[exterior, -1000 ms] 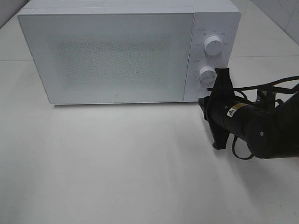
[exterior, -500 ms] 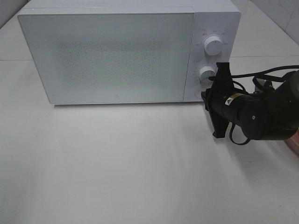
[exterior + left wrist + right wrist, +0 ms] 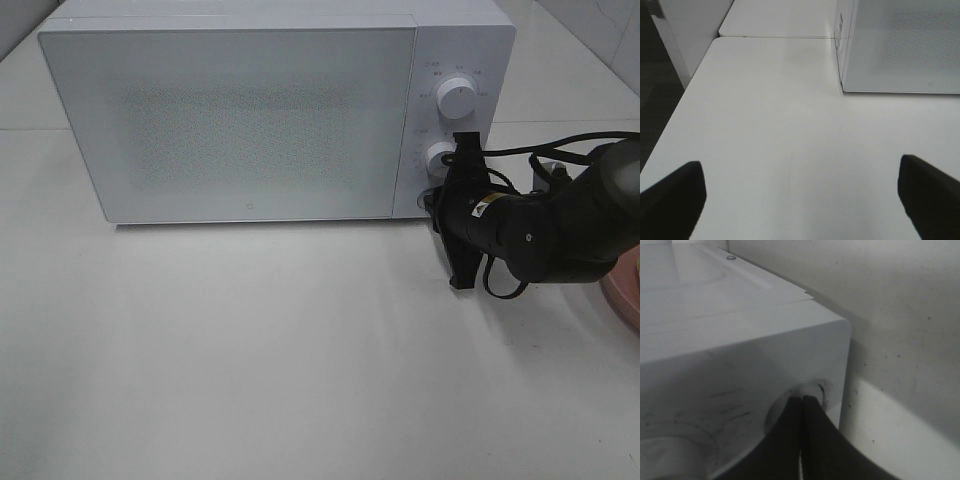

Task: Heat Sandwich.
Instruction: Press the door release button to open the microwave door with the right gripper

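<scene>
– Right gripper (image 3: 801, 399) is pinched shut, tips right at the round push button (image 3: 815, 390) in the bottom corner of the control panel on the boxy white microwave (image 3: 250, 120), just under the lower white knob (image 3: 440, 158). Holding nothing afaict.
– Yep. And the left gripper (image 3: 800, 165)?
– Wide open, hanging over the plain white table (image 3: 765, 115), off to the microwave's left.
– Sandwich?
– Can't tell where it is tbh. Door's closed and frosted, and only a sliver of the round pink plate (image 3: 625, 292) shows at the right edge of the overhead view.
</scene>
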You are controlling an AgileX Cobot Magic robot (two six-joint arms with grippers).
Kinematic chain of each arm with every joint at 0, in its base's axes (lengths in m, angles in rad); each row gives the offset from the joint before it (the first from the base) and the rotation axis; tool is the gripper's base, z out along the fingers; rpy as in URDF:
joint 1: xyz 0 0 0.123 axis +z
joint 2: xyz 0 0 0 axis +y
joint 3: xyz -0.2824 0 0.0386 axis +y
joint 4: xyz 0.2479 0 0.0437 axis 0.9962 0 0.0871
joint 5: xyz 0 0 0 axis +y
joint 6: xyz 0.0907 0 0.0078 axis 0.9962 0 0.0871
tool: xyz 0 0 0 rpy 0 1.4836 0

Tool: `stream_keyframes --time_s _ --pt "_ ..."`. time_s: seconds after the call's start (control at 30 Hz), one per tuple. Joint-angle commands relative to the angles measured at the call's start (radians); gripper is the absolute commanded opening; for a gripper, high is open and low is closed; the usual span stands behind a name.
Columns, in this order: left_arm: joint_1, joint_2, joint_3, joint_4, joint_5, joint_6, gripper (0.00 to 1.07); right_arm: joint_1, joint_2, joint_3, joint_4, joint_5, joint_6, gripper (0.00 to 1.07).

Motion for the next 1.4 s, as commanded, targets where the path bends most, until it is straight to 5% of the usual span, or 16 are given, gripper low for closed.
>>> stream_keyframes --time_s 0.03,0.53,1.4 --pt "0.000 -0.026 0.000 -0.008 -0.011 0.002 0.98 -0.008 0.000 -0.018 -0.009 -0.108 0.004 0.00" --pt "0.000 -0.026 0.000 -0.008 -0.011 0.002 0.98 -0.008 0.081 -0.140 -0.002 -0.367 -0.003 0.00" --pt "0.000 -0.026 0.000 -0.007 -0.011 0.002 0.98 -0.008 0.078 -0.132 -0.013 -0.271 0.005 0.01"
